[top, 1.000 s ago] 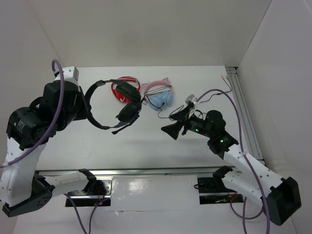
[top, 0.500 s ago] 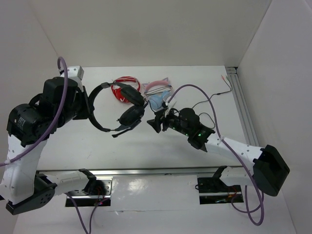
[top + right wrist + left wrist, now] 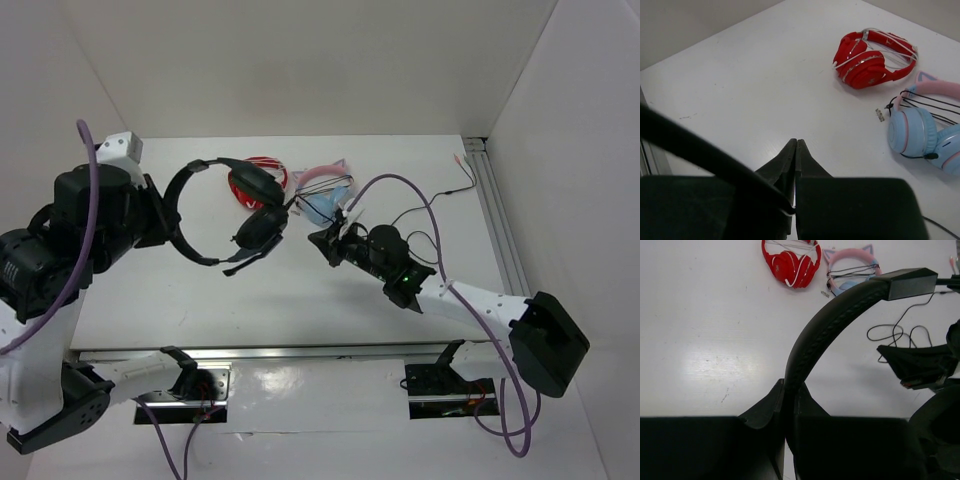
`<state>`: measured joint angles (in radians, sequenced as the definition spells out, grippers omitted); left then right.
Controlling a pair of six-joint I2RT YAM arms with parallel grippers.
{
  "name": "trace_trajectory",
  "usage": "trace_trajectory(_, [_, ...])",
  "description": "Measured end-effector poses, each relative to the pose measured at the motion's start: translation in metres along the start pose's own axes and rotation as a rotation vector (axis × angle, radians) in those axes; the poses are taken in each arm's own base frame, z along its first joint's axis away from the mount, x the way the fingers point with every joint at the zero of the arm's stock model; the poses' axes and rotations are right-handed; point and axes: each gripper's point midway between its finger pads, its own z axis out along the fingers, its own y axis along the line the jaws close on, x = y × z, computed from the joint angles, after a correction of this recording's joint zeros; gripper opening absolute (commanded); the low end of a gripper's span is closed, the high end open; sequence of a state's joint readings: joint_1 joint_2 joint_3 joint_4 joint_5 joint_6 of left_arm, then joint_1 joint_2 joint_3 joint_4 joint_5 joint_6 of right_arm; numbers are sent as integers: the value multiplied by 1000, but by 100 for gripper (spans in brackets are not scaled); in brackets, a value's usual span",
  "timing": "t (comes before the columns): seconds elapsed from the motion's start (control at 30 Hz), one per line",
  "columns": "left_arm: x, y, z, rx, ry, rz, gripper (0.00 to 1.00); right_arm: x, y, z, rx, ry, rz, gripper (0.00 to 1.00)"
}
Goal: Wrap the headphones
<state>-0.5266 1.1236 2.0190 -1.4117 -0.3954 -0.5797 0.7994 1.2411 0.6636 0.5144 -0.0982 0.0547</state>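
The black headphones (image 3: 215,200) hang above the table, earcups (image 3: 262,228) to the right and mic boom (image 3: 240,262) pointing down. My left gripper (image 3: 165,215) is shut on the padded headband (image 3: 830,325), which rises from between its fingers (image 3: 789,385). My right gripper (image 3: 318,240) sits just right of the earcups with its fingers pressed together (image 3: 796,142). The thin black cable (image 3: 705,150) runs in from the left and ends between the fingers near their base. The rest of the cable (image 3: 420,205) trails right across the table.
Red headphones (image 3: 870,60) and light blue and pink cat-ear headphones (image 3: 925,130) lie behind the black set, with cable loops over the blue ones. A small grey tag (image 3: 880,115) lies between them. A metal rail (image 3: 500,230) lines the right edge; white walls enclose the table.
My right gripper moved left toward the earcups and went from open to shut. My left arm drew the headphones slightly left and up.
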Motion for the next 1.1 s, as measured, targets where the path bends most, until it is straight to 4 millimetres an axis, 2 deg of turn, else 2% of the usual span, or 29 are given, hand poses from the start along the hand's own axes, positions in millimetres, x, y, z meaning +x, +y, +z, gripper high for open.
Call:
trace_trajectory(0.07, [-3,2,-5,-4,-21,-37,0,7,2,-1,-8,1,12,5])
trace_trajectory(0.13, [-4,5,-9,-11,-35,-76,0,18,6,-1,-17,17,31,17])
trace_trajectory(0.2, [-4,6,-13,-9,-47,-120,0,26,14,-1,-26,33,48,22])
trace_trajectory(0.23, [-4,5,-13,-5,-49,-136,0,30,20,-1,-38,38,52,21])
trace_trajectory(0.33, [-4,3,-15,7,-51,-181,0,39,36,-3,-68,50,59,1])
trace_trajectory(0.47, [0,-4,-12,27,-31,-213,0,51,43,2,-66,69,76,0])
trace_trajectory(0.57, [4,-8,-3,20,-9,-251,0,62,42,6,-12,91,91,0])
trace_trajectory(0.63, [9,-11,6,9,8,-288,0,67,50,10,15,106,106,0])
trace_trajectory(0.77, [21,-16,29,-34,43,-385,0,64,68,21,94,124,153,0])
trace_trajectory(0.97, [16,-6,50,-150,-19,-530,0,50,114,47,133,191,141,0])
trace_trajectory(1.1, [28,8,69,-257,-35,-587,0,46,151,52,83,223,110,0])
